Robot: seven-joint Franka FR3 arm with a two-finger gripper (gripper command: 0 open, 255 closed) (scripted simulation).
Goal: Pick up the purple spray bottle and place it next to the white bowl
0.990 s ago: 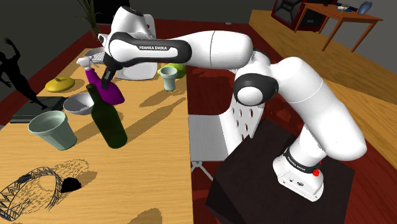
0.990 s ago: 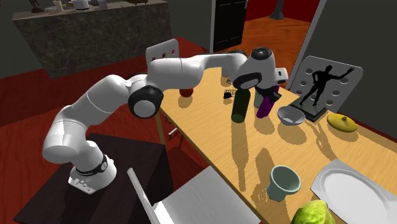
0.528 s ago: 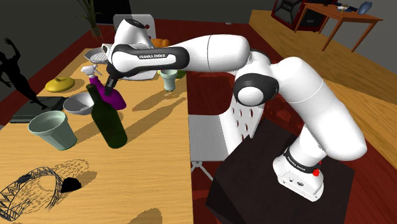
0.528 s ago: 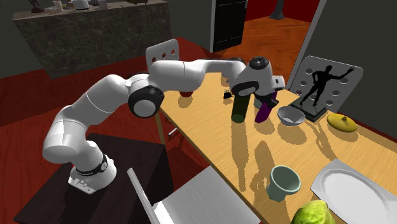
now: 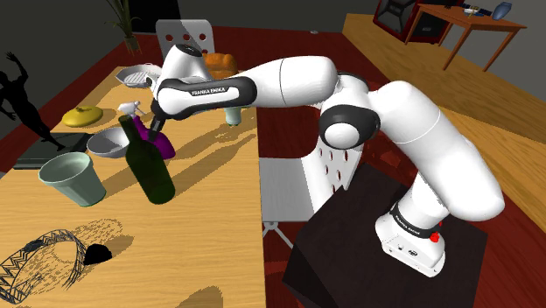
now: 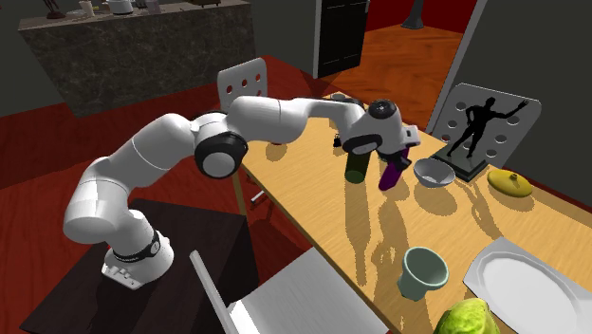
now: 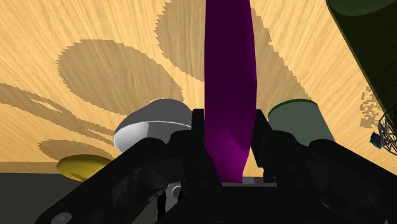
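Note:
My gripper (image 7: 229, 137) is shut on the purple spray bottle (image 7: 229, 76), with a black finger on each side near its head. In the shoulder view the purple bottle (image 5: 145, 139) hangs tilted from the gripper (image 5: 155, 129), its white trigger head (image 5: 129, 108) pointing away. It sits between the grey-white bowl (image 5: 106, 142) and a dark green bottle (image 5: 149, 166), close to both. In the second exterior view the purple bottle (image 6: 389, 175) hangs under the gripper (image 6: 394, 157), just beside the bowl (image 6: 432, 172). I cannot tell whether its base touches the table.
The wooden table (image 5: 219, 227) also holds a pale green cup (image 5: 72, 178), a yellow lidded dish (image 5: 83, 115), a black figurine (image 5: 17, 96) and a wire basket (image 5: 39, 261). A white plate (image 6: 527, 281) and a second cup (image 6: 424, 270) lie further along.
The hand has come down and tilted, carrying the purple bottle lower and closer to the dark green bottle and the bowl. The forearm now stretches lower over the table.

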